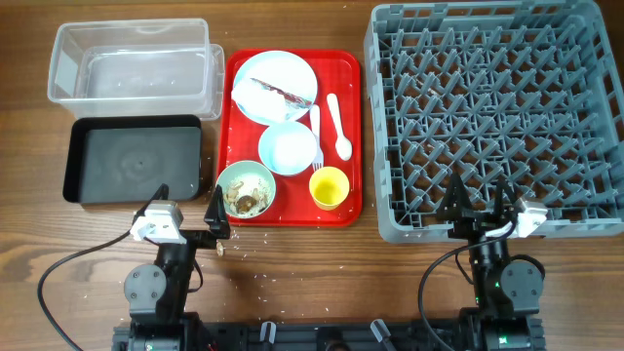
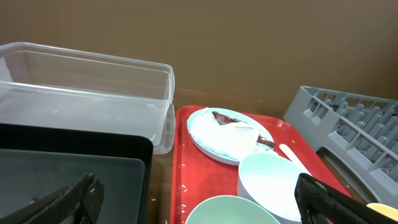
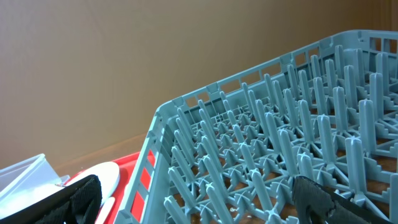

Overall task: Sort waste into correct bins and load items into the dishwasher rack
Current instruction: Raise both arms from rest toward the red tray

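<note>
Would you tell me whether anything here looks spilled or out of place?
Yes: a few crumbs lie scattered on the table just in front of the red tray, outside the green bowl. Nothing else looks askew.

I see the clear tub (image 1: pixel 132 63) at far left with the black tray (image 1: pixel 135 158) just nearer me, and the grey rack (image 1: pixel 497 117) at right. Between them sit the pale blue plate (image 1: pixel 292 70) under a crumpled napkin (image 1: pixel 255 96) and wrapper (image 1: pixel 283 95), small blue bowl (image 1: pixel 288 148), green bowl (image 1: pixel 234 180) holding scraps (image 1: pixel 246 202), upright yellow cup (image 1: pixel 329 187) — fork (image 1: pixel 316 136) and spoon (image 1: pixel 338 127) side by side.

No text legible in any view, red-and-white wrapper (image 1: pixel 281 94) print unreadable (too small)
</note>
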### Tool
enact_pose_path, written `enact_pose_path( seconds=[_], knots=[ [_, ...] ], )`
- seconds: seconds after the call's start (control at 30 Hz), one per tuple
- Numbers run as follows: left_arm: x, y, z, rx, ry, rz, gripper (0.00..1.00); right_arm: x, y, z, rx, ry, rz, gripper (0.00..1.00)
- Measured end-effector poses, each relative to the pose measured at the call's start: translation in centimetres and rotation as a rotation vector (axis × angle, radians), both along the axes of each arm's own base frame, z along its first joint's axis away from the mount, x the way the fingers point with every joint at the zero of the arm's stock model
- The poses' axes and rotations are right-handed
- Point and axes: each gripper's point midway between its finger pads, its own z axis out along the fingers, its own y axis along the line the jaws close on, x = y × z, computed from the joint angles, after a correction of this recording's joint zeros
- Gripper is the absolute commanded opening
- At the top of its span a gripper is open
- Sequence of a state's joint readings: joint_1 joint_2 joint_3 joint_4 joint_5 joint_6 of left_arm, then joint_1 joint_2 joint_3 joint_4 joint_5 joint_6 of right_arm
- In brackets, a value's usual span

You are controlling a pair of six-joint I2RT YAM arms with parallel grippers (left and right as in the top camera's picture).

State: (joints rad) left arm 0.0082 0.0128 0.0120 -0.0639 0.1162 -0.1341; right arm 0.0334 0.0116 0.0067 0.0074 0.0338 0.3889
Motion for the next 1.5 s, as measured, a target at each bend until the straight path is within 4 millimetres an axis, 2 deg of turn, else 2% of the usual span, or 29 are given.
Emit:
enact_pose_path(
  seconds=[0.77,0.93,1.03,1.1,1.13,1.23,1.3,1.33,1.4,1.43,1.47,1.5],
  knots=[
    [0.0,0.0,0.0,0.0,0.0,0.0,1.0,0.0,0.0,0.0,0.0,0.0,0.0,1.0],
    [0.0,0.0,0.0,0.0,0.0,0.0,1.0,0.0,0.0,0.0,0.1,-0.002,0.001,1.0],
    [0.0,0.0,0.0,0.0,0.0,0.0,1.0,0.0,1.1,0.0,0.239,0.006,0.062,1.0],
    [0.0,0.0,0.2,0.0,-0.008,0.0,1.0,-0.2,2.5,0.8,0.206,-0.019,0.15,1.0],
    [0.0,0.0,0.5,0.0,-0.023,-0.002,1.0,-0.4,3.4,1.5,0.152,-0.046,0.203,1.0],
    [0.0,-0.2,1.4,-0.015,-0.053,-0.009,1.0,-0.7,4.5,1.8,0.045,-0.06,0.269,1.0],
    [0.0,-0.3,2.4,-0.037,-0.059,-0.014,1.0,-1.0,4.9,3.2,-0.025,-0.089,0.291,1.0],
    [-0.1,-0.3,3.2,-0.04,-0.062,-0.015,1.0,-1.2,5.0,4.2,-0.05,-0.104,0.295,1.0],
    [0.0,-0.3,6.4,-0.045,-0.082,-0.019,1.0,-1.3,5.2,6.9,-0.097,-0.131,0.306,1.0],
    [0.3,-0.5,8.1,-0.047,-0.078,-0.027,1.0,-1.2,5.4,7.8,-0.116,-0.128,0.317,1.0],
    [0.5,-0.7,8.8,-0.049,-0.054,-0.038,1.0,-1.0,5.6,8.4,-0.129,-0.12,0.324,1.0],
    [1.3,-1.1,10.3,-0.055,-0.006,-0.061,1.0,-0.4,5.8,10.1,-0.159,-0.111,0.339,1.0]
  ],
)
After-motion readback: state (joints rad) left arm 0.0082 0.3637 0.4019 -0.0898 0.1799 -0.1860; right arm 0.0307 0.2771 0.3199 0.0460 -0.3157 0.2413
